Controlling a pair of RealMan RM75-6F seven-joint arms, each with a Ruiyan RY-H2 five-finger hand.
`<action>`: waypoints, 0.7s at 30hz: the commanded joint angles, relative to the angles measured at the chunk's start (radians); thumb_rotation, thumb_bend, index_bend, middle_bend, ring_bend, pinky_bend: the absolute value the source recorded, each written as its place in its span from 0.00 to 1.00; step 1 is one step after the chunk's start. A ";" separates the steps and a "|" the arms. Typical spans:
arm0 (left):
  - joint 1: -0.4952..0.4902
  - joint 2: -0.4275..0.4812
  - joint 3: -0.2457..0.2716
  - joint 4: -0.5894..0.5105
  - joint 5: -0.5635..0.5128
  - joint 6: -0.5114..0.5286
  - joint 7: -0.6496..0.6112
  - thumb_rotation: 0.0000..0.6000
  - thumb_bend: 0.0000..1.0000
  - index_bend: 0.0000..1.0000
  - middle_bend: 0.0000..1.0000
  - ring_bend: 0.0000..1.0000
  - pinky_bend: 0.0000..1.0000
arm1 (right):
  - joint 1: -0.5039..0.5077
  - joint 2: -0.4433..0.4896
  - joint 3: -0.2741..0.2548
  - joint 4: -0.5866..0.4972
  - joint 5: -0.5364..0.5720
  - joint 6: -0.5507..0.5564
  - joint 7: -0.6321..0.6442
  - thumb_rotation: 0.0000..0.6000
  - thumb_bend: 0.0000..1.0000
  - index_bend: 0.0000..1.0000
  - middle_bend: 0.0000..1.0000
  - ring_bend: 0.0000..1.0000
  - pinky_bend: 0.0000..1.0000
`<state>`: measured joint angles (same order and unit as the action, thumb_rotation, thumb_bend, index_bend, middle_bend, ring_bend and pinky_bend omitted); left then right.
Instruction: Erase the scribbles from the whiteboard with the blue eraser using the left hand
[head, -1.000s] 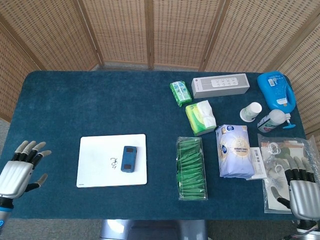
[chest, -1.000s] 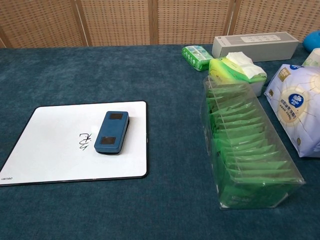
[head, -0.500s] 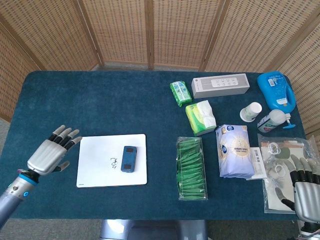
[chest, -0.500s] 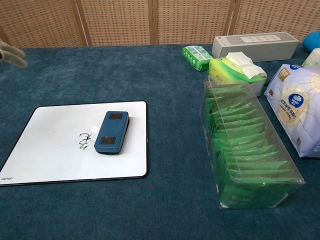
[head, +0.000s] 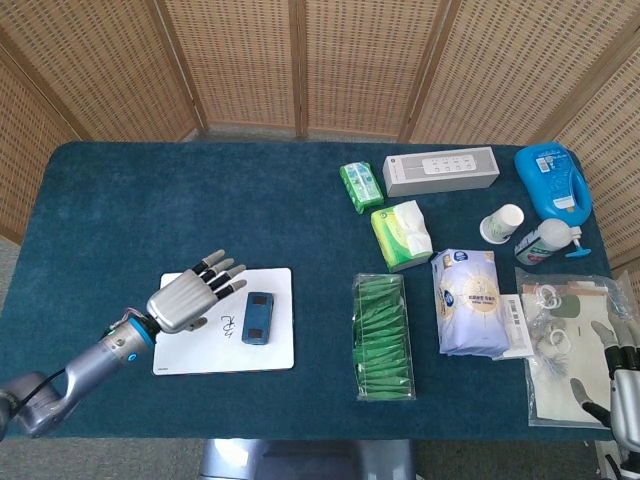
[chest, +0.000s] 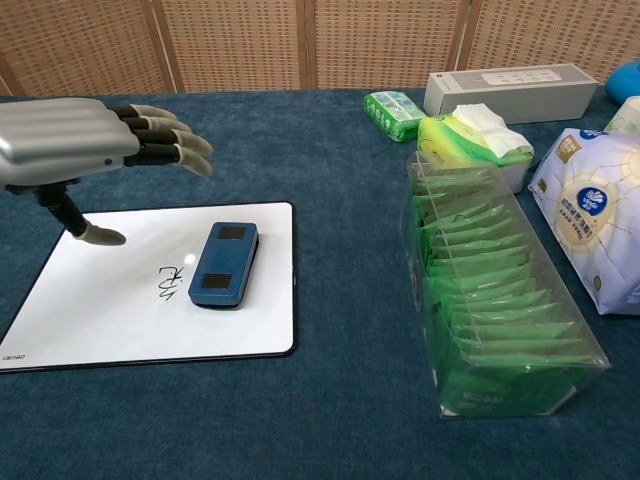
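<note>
- Left hand (head: 186, 298) has moved in from the table's left edge and now hovers above the whiteboard (head: 224, 350), over its left half; fingers spread, holding nothing. The chest view shows it clear of the surface (chest: 75, 140).
- Right hand (head: 622, 375) has barely moved at the near right corner; fingers apart, empty, over a clear plastic bag (head: 560, 350).
- Blue eraser (head: 258, 318) lies flat on the whiteboard's right half, just right of the black scribble (head: 227, 324), not touched by the hand.
- Clear box of green packets (head: 383, 338) sits right of the whiteboard; white tissue pack (head: 468, 302) beyond it to the right.
- Farther back: green tissue pack (head: 401, 234), small green packet (head: 360, 186), long white box (head: 441, 171), paper cup (head: 502, 223), pump bottle (head: 543, 241), blue jug (head: 552, 180).
- Woven screen (head: 300, 60) stands behind the table.
</note>
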<state>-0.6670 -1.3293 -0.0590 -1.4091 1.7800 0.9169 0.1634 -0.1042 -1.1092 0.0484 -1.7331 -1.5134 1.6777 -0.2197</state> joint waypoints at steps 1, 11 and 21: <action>-0.029 -0.046 0.013 0.043 0.018 0.002 -0.013 1.00 0.28 0.13 0.00 0.00 0.00 | -0.002 0.001 0.001 0.002 0.002 0.002 0.002 1.00 0.23 0.16 0.10 0.00 0.03; -0.086 -0.131 0.051 0.129 0.042 0.018 -0.048 1.00 0.28 0.13 0.00 0.00 0.00 | -0.016 0.009 0.005 0.006 0.013 0.011 0.008 1.00 0.23 0.16 0.10 0.00 0.03; -0.118 -0.156 0.075 0.162 0.033 0.025 -0.071 1.00 0.28 0.13 0.00 0.00 0.00 | -0.026 0.010 0.004 0.008 0.016 0.018 0.010 1.00 0.23 0.16 0.10 0.00 0.03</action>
<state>-0.7845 -1.4849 0.0157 -1.2480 1.8137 0.9410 0.0931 -0.1302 -1.0988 0.0529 -1.7255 -1.4974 1.6956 -0.2092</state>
